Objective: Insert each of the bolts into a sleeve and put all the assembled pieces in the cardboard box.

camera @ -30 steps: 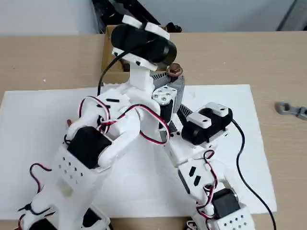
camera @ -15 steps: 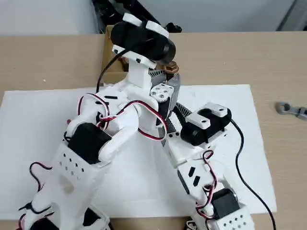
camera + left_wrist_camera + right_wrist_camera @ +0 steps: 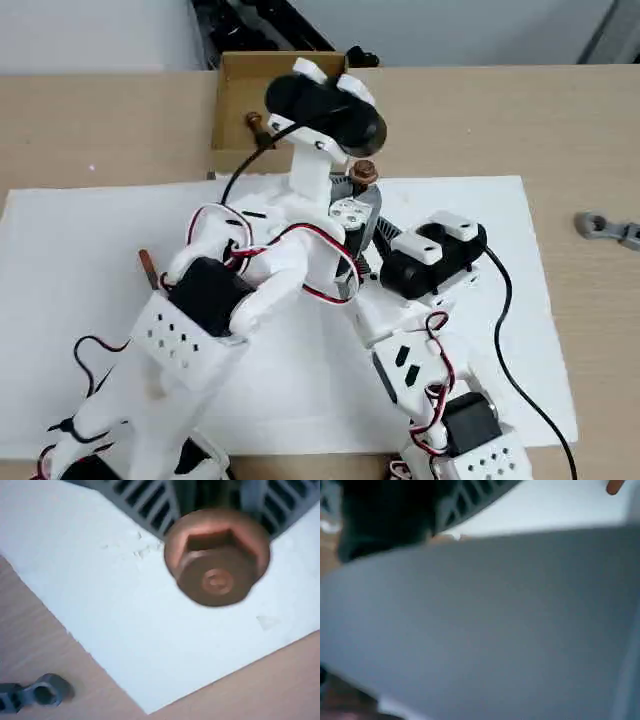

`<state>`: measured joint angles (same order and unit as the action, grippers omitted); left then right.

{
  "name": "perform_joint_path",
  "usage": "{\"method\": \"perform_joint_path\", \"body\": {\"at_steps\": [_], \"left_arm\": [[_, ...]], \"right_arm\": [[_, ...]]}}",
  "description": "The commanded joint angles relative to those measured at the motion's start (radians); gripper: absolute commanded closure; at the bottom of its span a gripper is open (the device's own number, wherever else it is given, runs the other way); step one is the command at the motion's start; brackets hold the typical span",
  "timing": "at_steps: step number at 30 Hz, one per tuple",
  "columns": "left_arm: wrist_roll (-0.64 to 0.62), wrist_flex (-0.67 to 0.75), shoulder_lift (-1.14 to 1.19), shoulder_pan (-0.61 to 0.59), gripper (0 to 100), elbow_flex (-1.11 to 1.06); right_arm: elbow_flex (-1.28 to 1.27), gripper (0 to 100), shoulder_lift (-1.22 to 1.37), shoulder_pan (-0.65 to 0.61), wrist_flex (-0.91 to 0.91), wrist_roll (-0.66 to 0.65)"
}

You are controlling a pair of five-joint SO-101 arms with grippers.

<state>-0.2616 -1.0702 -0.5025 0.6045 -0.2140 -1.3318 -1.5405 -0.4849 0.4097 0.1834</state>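
1. Left claw (image 3: 216, 499): clamped on a copper bolt (image 3: 216, 555), with ribbed fingers (image 3: 145, 502) on either side just behind the hex head.
2. Right claw (image 3: 378, 238): close against the same bolt from the near right. Whether it grips or stands apart cannot be told.
3. Bolt position: over the far edge of the white sheet (image 3: 90, 300), about mid-table. The head is turned up and far, and the long axis runs down into the claws (the shank is hidden, so a sleeve on it cannot be confirmed).
4. Governing relation: the cardboard box (image 3: 235, 90) lies far and left of the held bolt, near it. The left arm is judged the nearer carrier.
5. Count:
   - one box
   - one copper piece (image 3: 255, 122) inside the box
   - one held bolt
   - one loose copper piece (image 3: 148, 268) on the sheet's left
   - one grey link (image 3: 600, 227) on the bare table to the right
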Motion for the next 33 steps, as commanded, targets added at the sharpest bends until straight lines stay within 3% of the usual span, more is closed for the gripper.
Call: {"method": "perform_joint_path", "body": {"at_steps": [1,10,20,28,33], "left_arm": [[0.002,0.005,-0.012,-0.003,99,0.058],[-0.068,-0.132,-0.011,-0.005,83,0.150],[-0.064,-0.219,-0.009,-0.014,80,0.209],[-0.064,-0.244,-0.009,-0.334,87,0.303],[0.005,-0.358,-0.011,-0.488,94,0.303]], "right_arm": [[0.015,99.5,-0.013,-0.012,-0.004,0.003],[0.017,99.5,-0.013,-0.012,-0.004,0.002],[0.107,99.5,0.041,-0.007,0.042,0.003],[0.371,99.5,0.364,-0.005,0.048,0.006],[0.560,99.5,0.601,-0.005,0.047,0.009]]}}
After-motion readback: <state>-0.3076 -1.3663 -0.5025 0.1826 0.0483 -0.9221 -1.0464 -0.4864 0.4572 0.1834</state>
